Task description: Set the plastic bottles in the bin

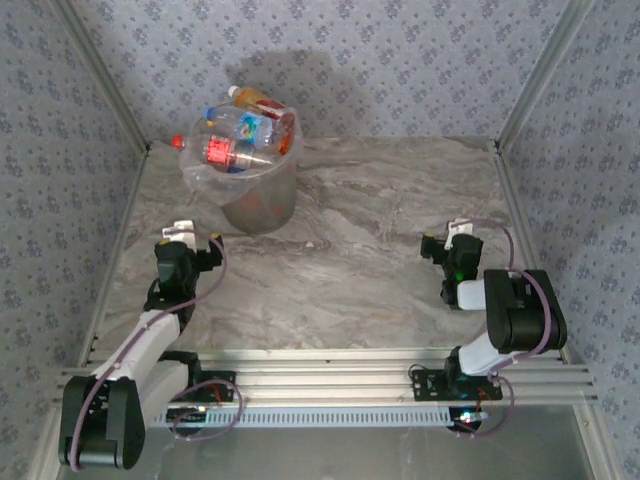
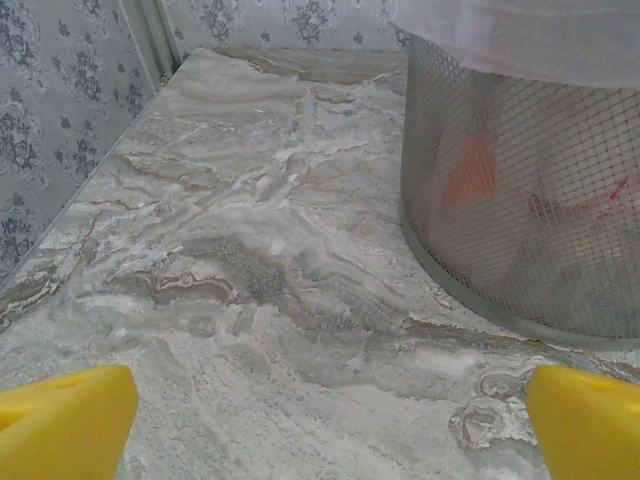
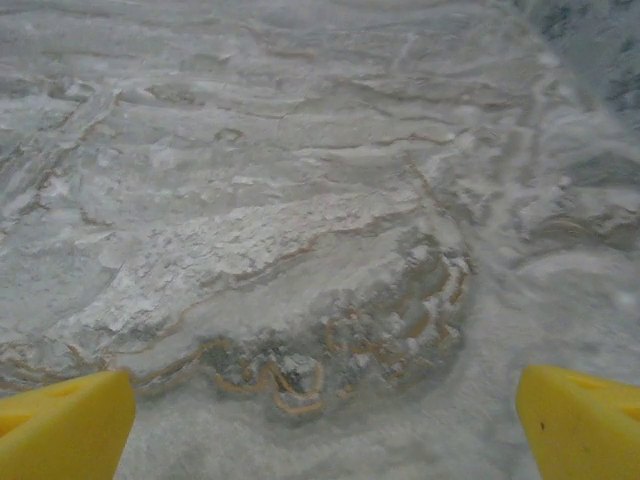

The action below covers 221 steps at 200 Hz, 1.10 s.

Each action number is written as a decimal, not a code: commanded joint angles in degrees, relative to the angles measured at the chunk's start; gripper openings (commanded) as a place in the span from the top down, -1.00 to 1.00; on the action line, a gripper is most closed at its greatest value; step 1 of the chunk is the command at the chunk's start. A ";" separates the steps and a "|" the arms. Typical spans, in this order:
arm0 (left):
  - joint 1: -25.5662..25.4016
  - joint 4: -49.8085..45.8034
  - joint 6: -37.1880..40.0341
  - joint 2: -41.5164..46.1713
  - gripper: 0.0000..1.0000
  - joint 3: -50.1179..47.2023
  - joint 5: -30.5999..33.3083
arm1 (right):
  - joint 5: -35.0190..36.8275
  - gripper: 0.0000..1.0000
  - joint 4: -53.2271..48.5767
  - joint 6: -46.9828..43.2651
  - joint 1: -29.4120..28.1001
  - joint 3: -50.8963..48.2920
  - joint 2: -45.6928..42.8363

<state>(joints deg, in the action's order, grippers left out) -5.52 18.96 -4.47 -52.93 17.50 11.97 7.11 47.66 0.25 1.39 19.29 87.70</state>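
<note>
- Standing upright at the far left of the marble-patterned table [image 1: 400, 220], the bin [image 1: 262, 205] is lined with a clear bag [image 1: 200, 170] whose edge folds out over the rim.
- The plastic bottles [image 1: 240, 135] are heaped inside the bin and rise above its rim. Red and blue labels show on top, an orange bottle leans at the back, and a red cap pokes past the left side.
- The left gripper [image 1: 197, 237] sits on the near-left side of the bin, close to it but apart from it. Its claw is spread wide and holds nothing.
- From the left wrist, the left gripper [image 2: 328, 425] shows yellow fingertips [image 2: 65, 425] in the bottom corners with bare tabletop between them. The bin's [image 2: 520, 200] mesh-textured wall stands ahead on the right, with dim orange and red shapes showing through it.
- The right gripper [image 1: 450, 245] is over the right side of the table, well apart from the bin.
- From the right wrist, the right gripper [image 3: 325, 425] is also spread wide. Its yellow fingertips [image 3: 590, 420] frame bare marble.
</note>
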 commanded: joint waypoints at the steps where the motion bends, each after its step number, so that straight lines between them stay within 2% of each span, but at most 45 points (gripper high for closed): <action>1: 0.61 4.13 1.17 0.64 -0.99 -0.34 -0.03 | -7.05 -1.00 -1.25 -1.27 1.07 3.22 -0.37; 49: 3.18 14.12 1.51 -7.77 -0.99 -0.01 -1.78 | -6.37 -1.00 -1.24 -1.57 0.74 3.25 -0.44; 86: 4.98 26.27 3.84 -19.34 -0.99 0.37 -6.62 | -6.38 -1.00 -1.22 -1.57 0.64 3.21 -0.50; 94: 5.24 25.63 3.60 -21.61 -0.99 1.29 -7.29 | -6.36 -1.00 -1.24 -1.57 0.67 3.23 -0.50; 133: 7.29 39.00 2.76 -32.04 -0.99 -1.19 -12.15 | -6.17 -1.00 -1.21 -1.62 0.65 3.23 -0.45; 147: 7.49 38.87 2.96 -35.19 -0.99 0.66 -13.10 | -6.19 -1.00 -1.25 -1.70 0.59 3.22 -0.44; 163: 7.75 27.16 2.97 -35.10 -0.99 6.56 -13.52 | -6.17 -1.00 -1.25 -1.66 0.56 3.21 -0.43; 221: 7.77 27.62 2.74 -35.11 -0.99 6.23 -12.85 | -6.29 -1.00 -1.25 -1.59 0.67 3.24 -0.45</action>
<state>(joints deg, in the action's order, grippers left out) 1.89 47.16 -1.96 -88.25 23.11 0.40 1.21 46.72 -0.54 2.00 22.02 87.66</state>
